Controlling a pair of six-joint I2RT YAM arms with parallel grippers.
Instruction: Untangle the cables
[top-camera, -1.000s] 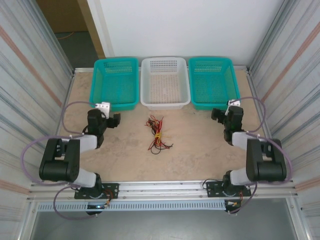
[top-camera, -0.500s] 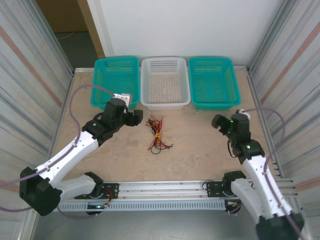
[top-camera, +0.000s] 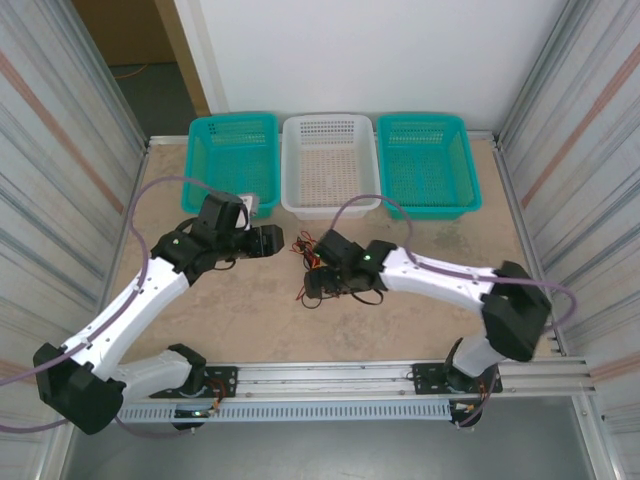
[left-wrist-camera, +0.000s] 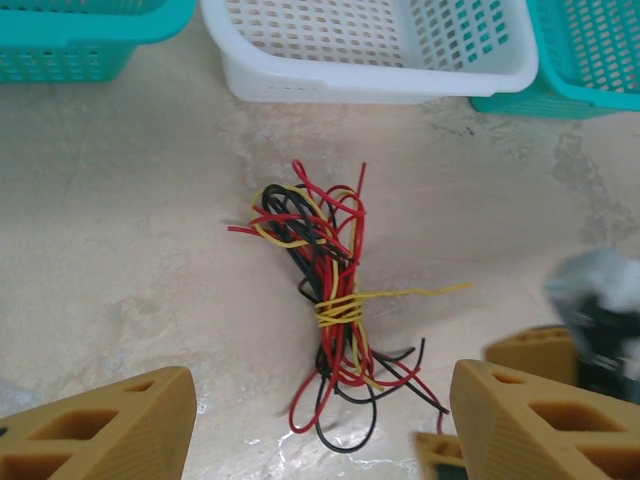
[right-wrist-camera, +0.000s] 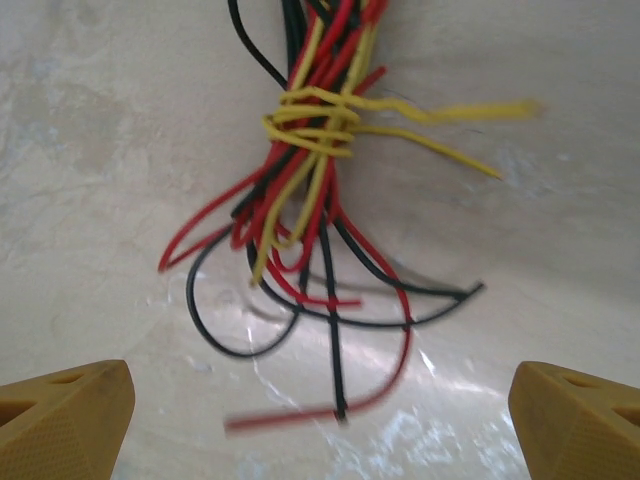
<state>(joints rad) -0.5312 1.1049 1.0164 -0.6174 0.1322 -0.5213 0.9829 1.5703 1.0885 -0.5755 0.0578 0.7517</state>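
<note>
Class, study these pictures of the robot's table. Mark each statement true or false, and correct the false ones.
1. The cables lie inside the white basket. False: they lie on the table in front of it.
2. A yellow wire is wound around the middle of the cables. True.
3. The right claw is shut on the cables. False: it is open, gripping nothing.
4. The white basket stands between two teal baskets. True.
</note>
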